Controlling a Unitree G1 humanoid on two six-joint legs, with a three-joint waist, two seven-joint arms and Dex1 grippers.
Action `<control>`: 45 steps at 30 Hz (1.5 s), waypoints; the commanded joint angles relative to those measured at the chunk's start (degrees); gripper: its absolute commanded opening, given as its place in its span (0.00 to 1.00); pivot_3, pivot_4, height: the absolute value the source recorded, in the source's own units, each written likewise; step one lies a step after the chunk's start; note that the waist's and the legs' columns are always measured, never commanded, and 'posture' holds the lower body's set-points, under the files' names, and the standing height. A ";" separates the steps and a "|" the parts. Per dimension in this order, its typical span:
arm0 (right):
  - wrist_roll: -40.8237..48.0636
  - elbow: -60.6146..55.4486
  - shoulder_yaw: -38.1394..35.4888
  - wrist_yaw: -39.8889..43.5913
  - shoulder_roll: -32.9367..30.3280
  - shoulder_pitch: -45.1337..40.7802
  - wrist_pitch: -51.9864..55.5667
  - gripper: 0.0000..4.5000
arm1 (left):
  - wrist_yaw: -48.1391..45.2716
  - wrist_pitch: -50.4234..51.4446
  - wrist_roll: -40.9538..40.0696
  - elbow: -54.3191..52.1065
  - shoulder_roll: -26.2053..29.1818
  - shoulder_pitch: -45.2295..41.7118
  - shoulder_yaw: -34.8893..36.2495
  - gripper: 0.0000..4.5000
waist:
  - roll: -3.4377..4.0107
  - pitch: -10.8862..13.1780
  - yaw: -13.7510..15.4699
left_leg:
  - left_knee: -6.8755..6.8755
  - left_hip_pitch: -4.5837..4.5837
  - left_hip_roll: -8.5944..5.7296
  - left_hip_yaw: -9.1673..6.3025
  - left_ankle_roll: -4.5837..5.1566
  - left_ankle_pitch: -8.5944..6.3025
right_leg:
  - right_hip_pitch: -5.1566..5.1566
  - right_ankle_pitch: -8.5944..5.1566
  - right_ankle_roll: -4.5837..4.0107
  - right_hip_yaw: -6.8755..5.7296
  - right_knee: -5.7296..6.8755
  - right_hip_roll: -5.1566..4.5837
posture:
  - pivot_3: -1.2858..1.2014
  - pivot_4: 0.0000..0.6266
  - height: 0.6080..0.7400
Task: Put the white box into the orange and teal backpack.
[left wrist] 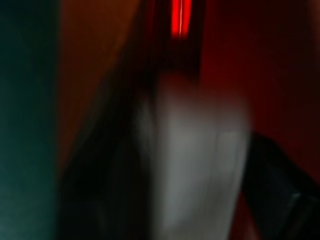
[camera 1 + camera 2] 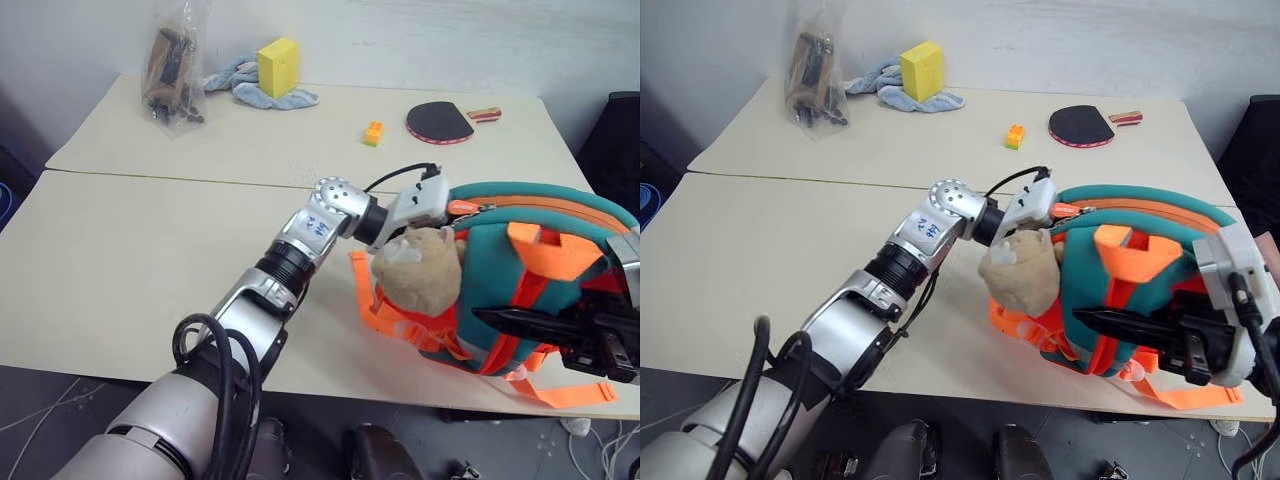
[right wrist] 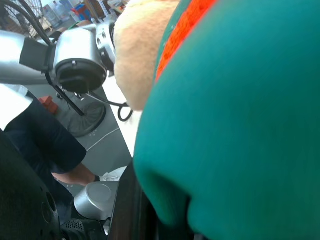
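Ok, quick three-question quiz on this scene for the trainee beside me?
1. Which arm reaches into the orange and teal backpack?
2. What hangs on its front: A) plush toy, B) paddle, C) plastic bag?
3. True or false: the yellow block sits inside the backpack.
Key: 1 left arm; 2 A, the plush toy; 3 false, the yellow block stands by the blue cloth at the far side of the table.

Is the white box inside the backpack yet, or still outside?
Inside, apparently: the left wrist view shows the white box against red-orange lining, and the left gripper reaches into the top of the orange and teal backpack. Whether released, cannot tell.
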 commanded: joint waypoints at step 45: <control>3.51 -4.21 0.55 -8.99 3.50 5.30 -6.85 0.00 | 1.01 31.29 -19.94 -37.24 16.21 10.05 4.88 0.34 | 0.06 -0.03 0.20 | 0.12 0.02 -0.05 -0.23 -0.05 0.05 | 0.22 0.01 0.02 -0.09 -0.02 -0.01 | 0.52 0.24 1.00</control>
